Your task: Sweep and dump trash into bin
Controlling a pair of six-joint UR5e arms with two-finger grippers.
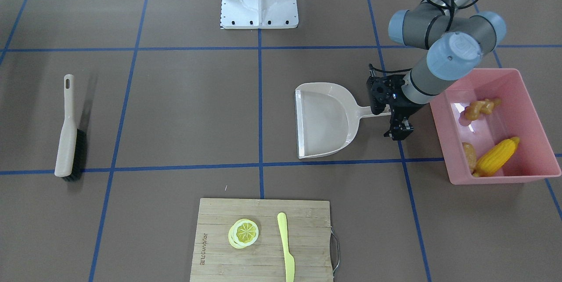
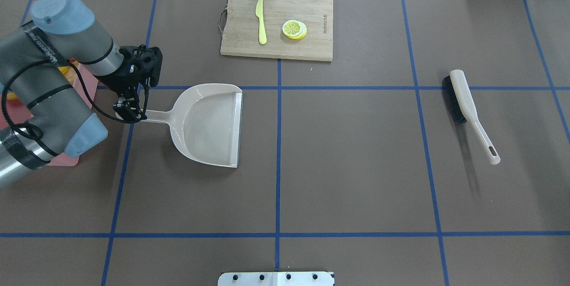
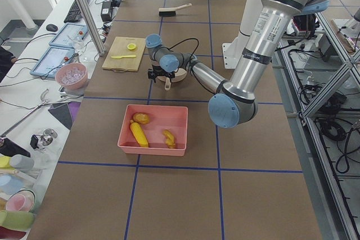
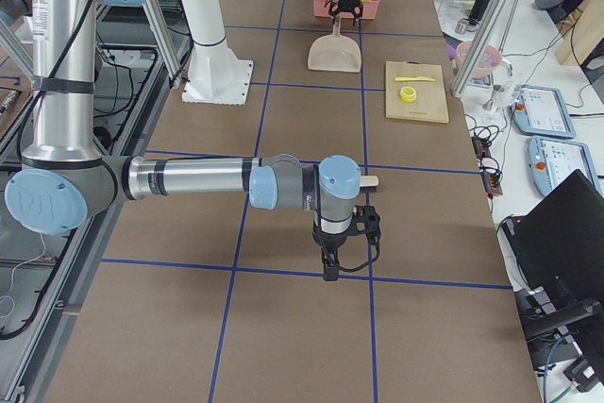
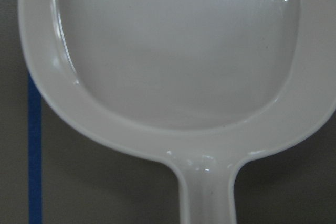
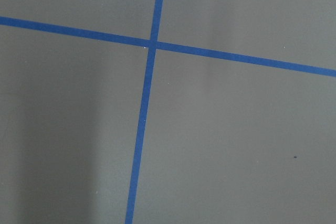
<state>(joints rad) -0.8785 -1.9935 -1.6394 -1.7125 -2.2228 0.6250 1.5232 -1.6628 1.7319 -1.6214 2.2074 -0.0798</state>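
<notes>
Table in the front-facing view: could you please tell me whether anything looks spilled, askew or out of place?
Nothing stands out. The corn, potato and ginger all lie inside the pink bin, the dustpan sits flat and empty, and the brush lies on the table.

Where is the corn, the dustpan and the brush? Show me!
corn cob (image 1: 496, 157), front-facing view, middle of the cob.
dustpan (image 1: 322, 119), front-facing view, bare inside of the pan.
brush (image 1: 66, 130), front-facing view, its beige back.

Brown tabletop (image 2: 356, 165) (blue tape grid (image 2: 278, 143)), cluttered white side bench (image 3: 17, 117)
</notes>
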